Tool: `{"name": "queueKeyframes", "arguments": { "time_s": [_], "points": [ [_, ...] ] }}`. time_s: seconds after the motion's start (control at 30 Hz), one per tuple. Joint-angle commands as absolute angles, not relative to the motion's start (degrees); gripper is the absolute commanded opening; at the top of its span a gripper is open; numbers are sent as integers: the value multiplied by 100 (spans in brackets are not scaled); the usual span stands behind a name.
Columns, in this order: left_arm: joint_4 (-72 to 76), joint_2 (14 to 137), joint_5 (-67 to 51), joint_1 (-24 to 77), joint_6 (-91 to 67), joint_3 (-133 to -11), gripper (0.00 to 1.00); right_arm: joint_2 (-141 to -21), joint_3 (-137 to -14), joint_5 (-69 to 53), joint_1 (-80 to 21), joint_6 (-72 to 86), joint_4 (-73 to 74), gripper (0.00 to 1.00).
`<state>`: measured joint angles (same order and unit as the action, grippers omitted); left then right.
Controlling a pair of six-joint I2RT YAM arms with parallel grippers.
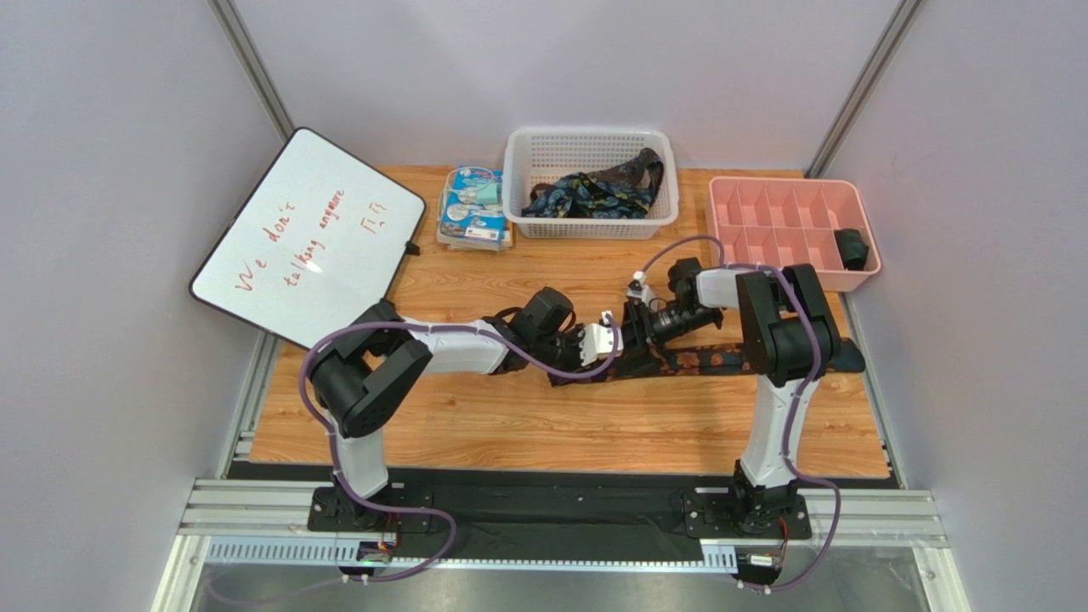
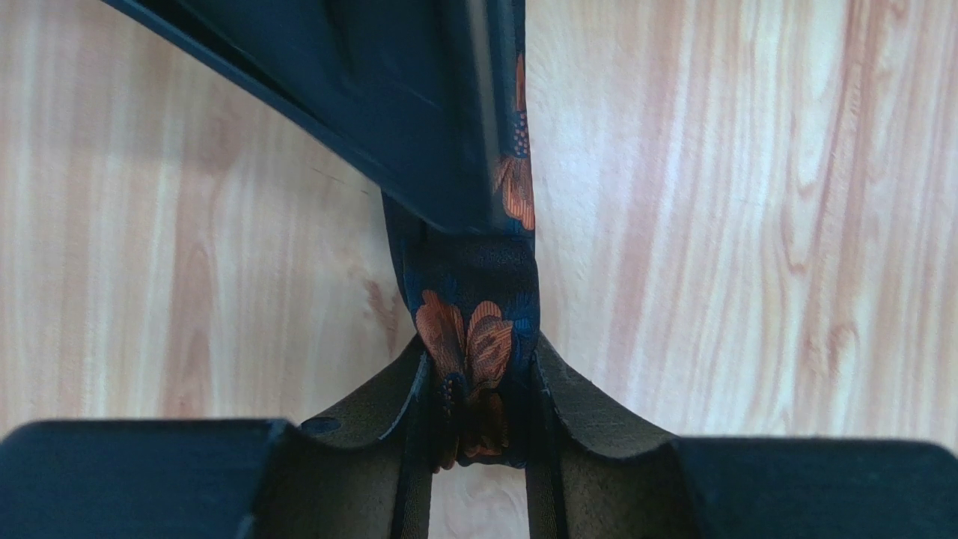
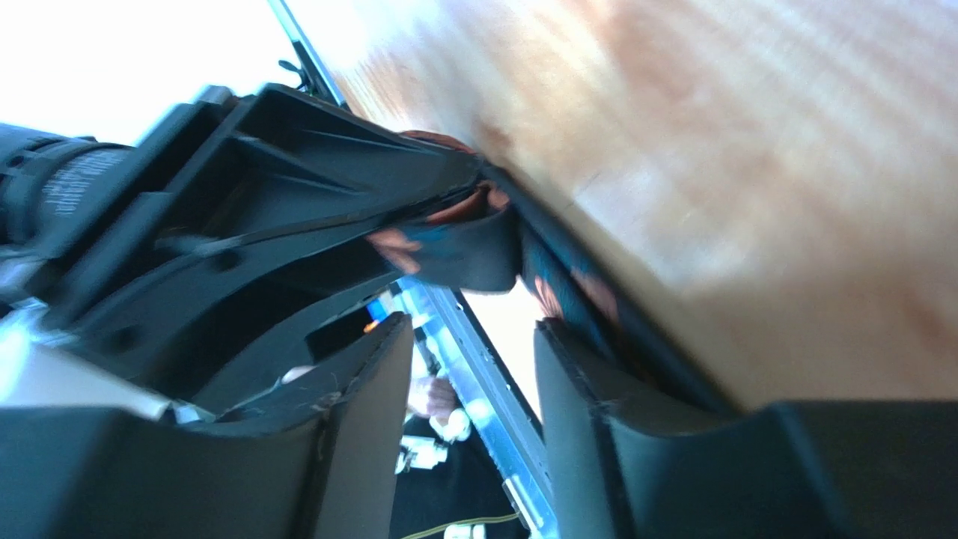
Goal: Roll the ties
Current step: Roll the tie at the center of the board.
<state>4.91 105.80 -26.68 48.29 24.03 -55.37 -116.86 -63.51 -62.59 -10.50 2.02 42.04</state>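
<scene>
One dark navy tie with orange flowers [image 1: 710,360] lies stretched across the wooden table toward the right. My left gripper [image 1: 609,343] is shut on its folded left end [image 2: 478,348], the fabric bunched between both pads. My right gripper [image 1: 640,324] faces it from the right, jaws open and empty [image 3: 472,332], just short of the folded tie end [image 3: 472,249] held in the left gripper [image 3: 259,191]. Part of a right finger [image 2: 394,101] lies over the tie in the left wrist view. More ties [image 1: 598,193] lie heaped in a white basket. A rolled tie [image 1: 852,247] sits in the pink tray.
The white basket [image 1: 517,179] stands at the back centre, and the pink divided tray [image 1: 782,202] at the back right. A blue-white packet [image 1: 473,204] lies left of the basket. A whiteboard [image 1: 307,236] leans at the back left.
</scene>
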Motion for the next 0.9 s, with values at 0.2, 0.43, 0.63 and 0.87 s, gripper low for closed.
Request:
{"name": "queueKeyframes", "arguments": {
  "time_s": [0.2,0.43,0.63,0.87],
  "points": [
    [-2056,10678,-2092,5194,2259,-6196,24,-11390,-6170,-6205,-1432,896,3552,49],
    [-2276,10784,-1890,5238,2153,-6407,27,-11698,-6188,-6310,-1661,1116,3261,45],
    [-2303,10907,-1758,5238,2066,-6530,28,-11628,-6091,-6443,-1846,1142,3243,36],
    [-1873,10644,-1792,5063,1680,-6197,52,-12076,-6100,-6162,-1680,967,3374,0]
  ]
}}
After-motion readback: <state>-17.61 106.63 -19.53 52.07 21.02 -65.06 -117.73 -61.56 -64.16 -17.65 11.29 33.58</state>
